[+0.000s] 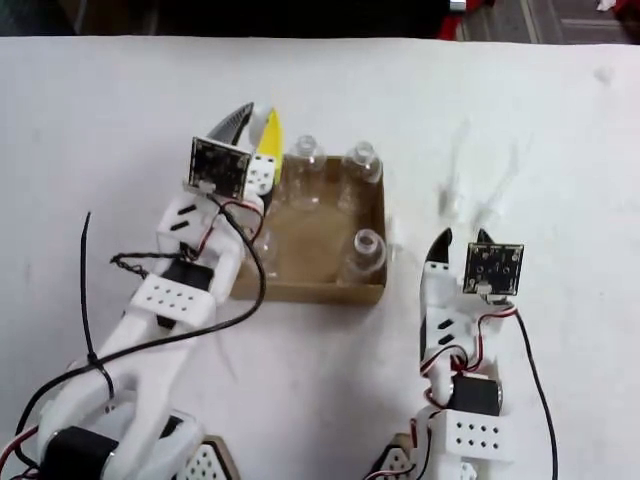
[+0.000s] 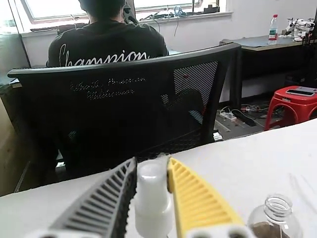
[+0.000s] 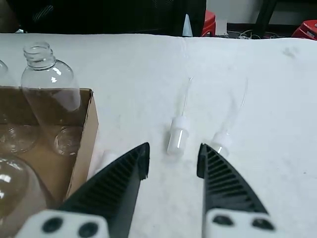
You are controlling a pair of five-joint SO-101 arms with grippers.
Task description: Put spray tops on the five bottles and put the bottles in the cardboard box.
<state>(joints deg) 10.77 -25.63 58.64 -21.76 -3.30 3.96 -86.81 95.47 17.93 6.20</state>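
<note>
The cardboard box [image 1: 300,290] sits mid-table with three clear uncapped bottles standing in it [image 1: 305,160] [image 1: 362,164] [image 1: 364,252]; a fourth shows partly under the left arm [image 1: 264,252]. My left gripper [image 1: 256,125] [image 2: 151,173] is at the box's far left corner, shut on a white spray top [image 2: 151,196]. An open-necked bottle [image 2: 275,218] stands beside it. Right of the box, my right gripper [image 1: 461,240] [image 3: 173,158] is open and holds nothing. Two spray tops [image 3: 178,135] [image 3: 221,142] lie on the table just beyond it, also seen as faint spray tops [image 1: 453,196] [image 1: 494,204].
White cloth covers the table [image 1: 560,150]. The box's right wall [image 3: 87,131] is close to my right gripper, with a bottle [image 3: 48,74] behind it. A black mesh chair [image 2: 129,109] with a seated person stands past the table's far edge.
</note>
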